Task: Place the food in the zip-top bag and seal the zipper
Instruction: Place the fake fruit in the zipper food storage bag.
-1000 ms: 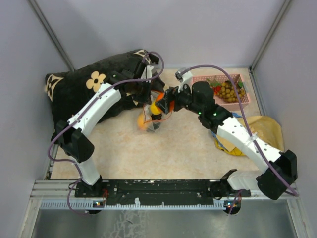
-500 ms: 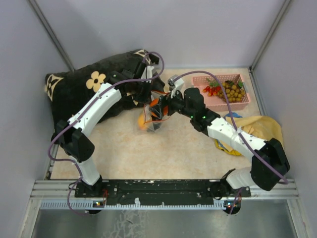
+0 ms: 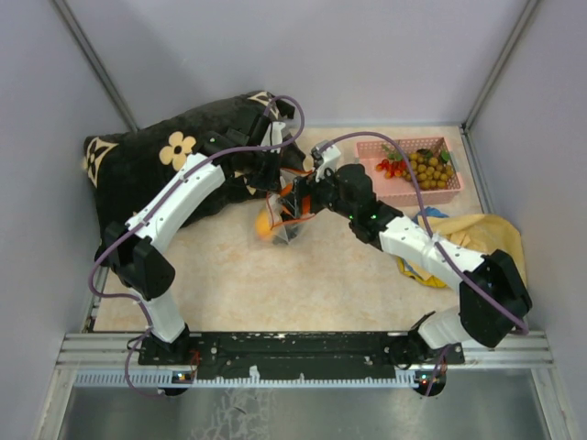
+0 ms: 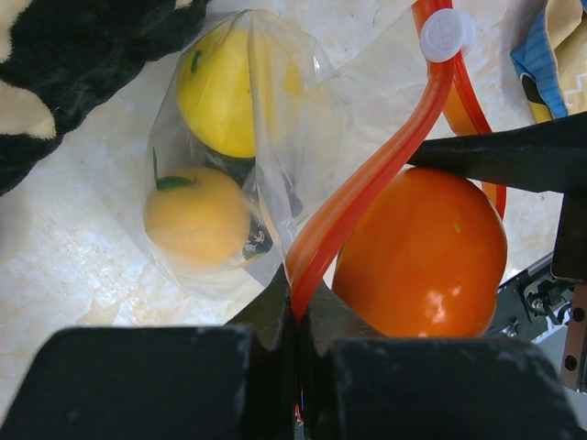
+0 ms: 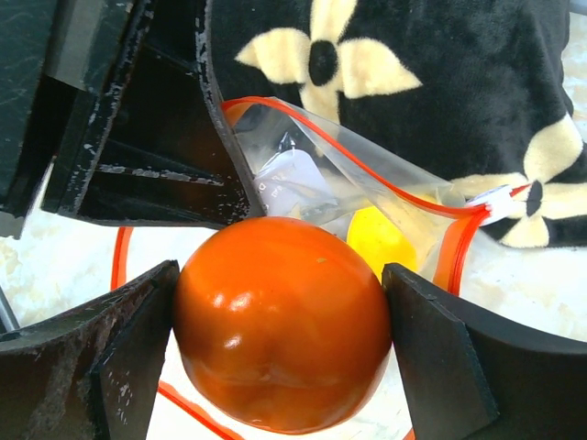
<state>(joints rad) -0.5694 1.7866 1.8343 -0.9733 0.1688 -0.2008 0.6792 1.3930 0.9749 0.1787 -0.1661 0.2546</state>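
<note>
No readable text or brand anywhere; main print is the cream flower pattern on the black plush cloth, upper left of the top view, with the left arm reaching across it.

Right gripper: fingers spread around one red-orange fruit, pads touching it on both sides, clamped. In the top view this sits at frame centre, right at the bag mouth.

Left gripper: fingers pressed together, pinching the orange-red zipper at the rim of the zip-top bag. Bag mouth held open; white slider tab at upper right of the left wrist view.

Inside the bag: 2 fruits, one yellow fruit above, one orange fruit below with a small green leaf. Red-orange fruit is just beside the zipper, lower right of that view; can't tell if it's past the rim.

Surroundings: pink basket upper right of the top view, holding one bunch of tan-brown balls plus something small and red. Yellow-and-blue cloth at right, partly under the right arm.
</note>
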